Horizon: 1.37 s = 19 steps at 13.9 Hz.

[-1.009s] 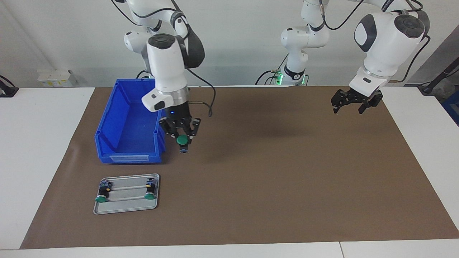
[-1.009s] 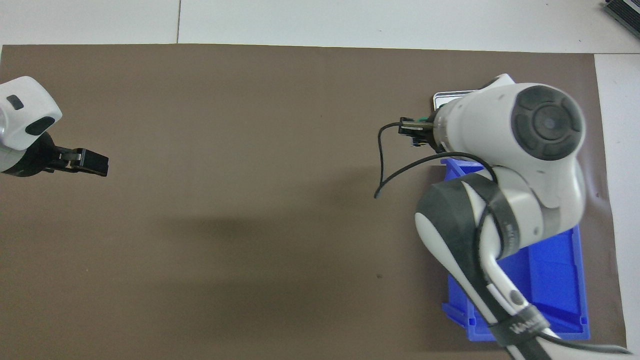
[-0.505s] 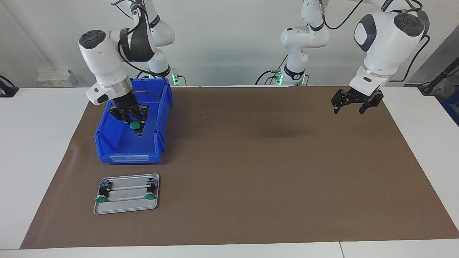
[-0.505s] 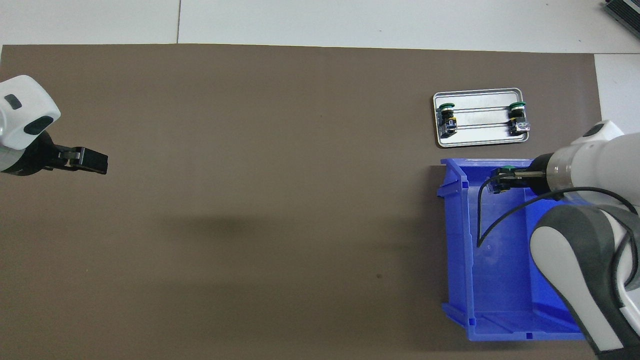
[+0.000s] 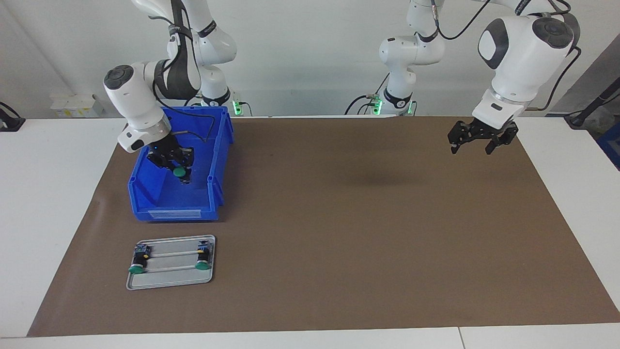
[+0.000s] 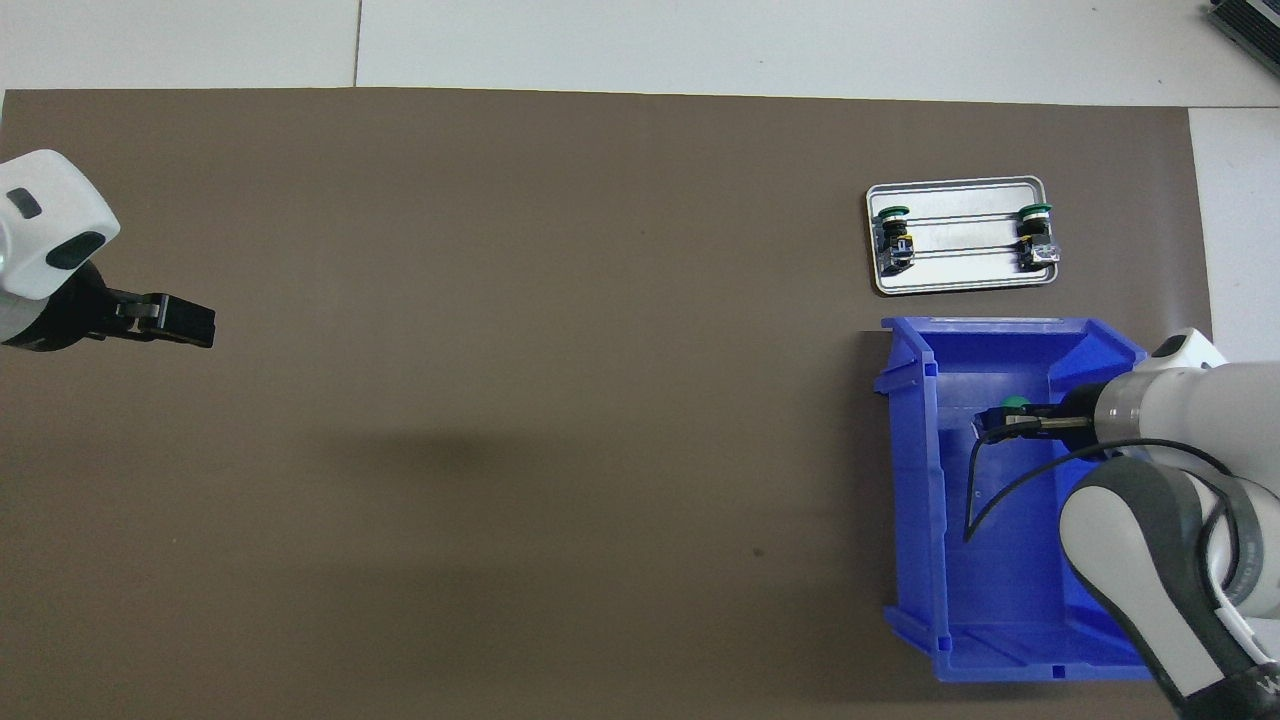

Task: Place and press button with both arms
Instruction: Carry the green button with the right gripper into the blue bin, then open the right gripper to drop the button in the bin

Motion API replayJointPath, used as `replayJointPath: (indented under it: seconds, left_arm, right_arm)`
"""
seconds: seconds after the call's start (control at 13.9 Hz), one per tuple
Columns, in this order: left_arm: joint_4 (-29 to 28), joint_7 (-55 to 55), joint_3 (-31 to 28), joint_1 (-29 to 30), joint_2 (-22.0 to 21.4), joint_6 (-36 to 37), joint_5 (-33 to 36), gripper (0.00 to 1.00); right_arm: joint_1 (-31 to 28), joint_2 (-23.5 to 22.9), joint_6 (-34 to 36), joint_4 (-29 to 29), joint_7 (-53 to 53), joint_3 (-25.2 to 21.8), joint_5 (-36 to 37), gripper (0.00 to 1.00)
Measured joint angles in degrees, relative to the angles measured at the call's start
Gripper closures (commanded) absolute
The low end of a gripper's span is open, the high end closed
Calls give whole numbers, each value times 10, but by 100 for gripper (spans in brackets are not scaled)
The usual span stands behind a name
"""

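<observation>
Brown mat (image 5: 339, 232) covers most of the white worktop (image 5: 48, 194), filling the centre of both frames. Open blue bin (image 5: 160, 203) sits at left of centre in the facing frame, lower right in the overhead frame (image 6: 930, 500), a pale label strip on its front wall. Small silver tray (image 5: 169, 281) lies in the lower left of the facing frame, upper right overhead (image 6: 960, 285), just apart from the bin.

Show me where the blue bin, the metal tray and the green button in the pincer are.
blue bin (image 5: 172, 212): facing view, on its labelled front wall.
metal tray (image 6: 960, 283): overhead view, on its rim nearest the bin.
green button (image 5: 179, 171): facing view, on its round cap, held over the bin.
</observation>
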<state>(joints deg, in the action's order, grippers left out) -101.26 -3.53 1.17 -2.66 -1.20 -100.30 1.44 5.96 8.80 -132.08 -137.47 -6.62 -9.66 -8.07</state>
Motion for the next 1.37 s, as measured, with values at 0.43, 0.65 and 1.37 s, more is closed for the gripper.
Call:
replayJointPath:
  seconds: [0.43, 0.65, 1.37]
  left_arm:
    - [0, 0, 0, 1, 0, 0, 0, 0]
    - [0, 0, 0, 1, 0, 0, 0, 0]
    - [0, 0, 0, 1, -1, 0, 0, 0]
  right_arm:
    - [-4, -3, -40, -46, -17, 0, -9, 15]
    - [-4, -4, -40, -46, -17, 0, -10, 1]
    - [9, 7, 111, 124, 63, 10, 6, 1]
